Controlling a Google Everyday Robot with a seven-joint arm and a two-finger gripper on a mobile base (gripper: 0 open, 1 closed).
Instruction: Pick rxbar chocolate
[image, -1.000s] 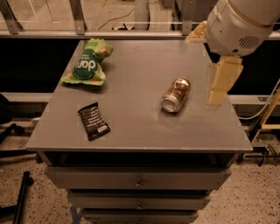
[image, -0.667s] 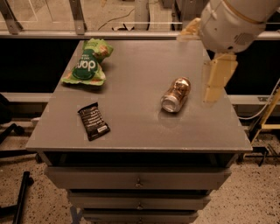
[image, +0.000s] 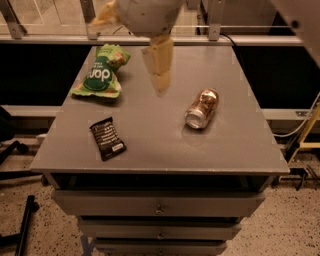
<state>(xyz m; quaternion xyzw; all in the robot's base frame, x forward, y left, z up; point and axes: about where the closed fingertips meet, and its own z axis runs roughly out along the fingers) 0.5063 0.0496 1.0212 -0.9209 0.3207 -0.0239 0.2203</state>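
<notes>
The rxbar chocolate (image: 107, 139) is a small flat black wrapper with white text, lying on the grey table top (image: 150, 145) near its front left. My gripper (image: 160, 70) hangs above the middle of the table's back half, up and to the right of the bar and well apart from it. Its pale fingers (image: 161, 65) point down. Nothing shows between them.
A green crinkled snack bag (image: 101, 75) lies at the back left. A copper drink can (image: 202, 108) lies on its side right of centre. Drawers (image: 159, 206) sit under the table top. A glass rail (image: 50, 20) runs behind the table.
My gripper and arm have moved left, from above the table's right edge beside the can to over the middle back of the table. The bar, bag and can have not moved.
</notes>
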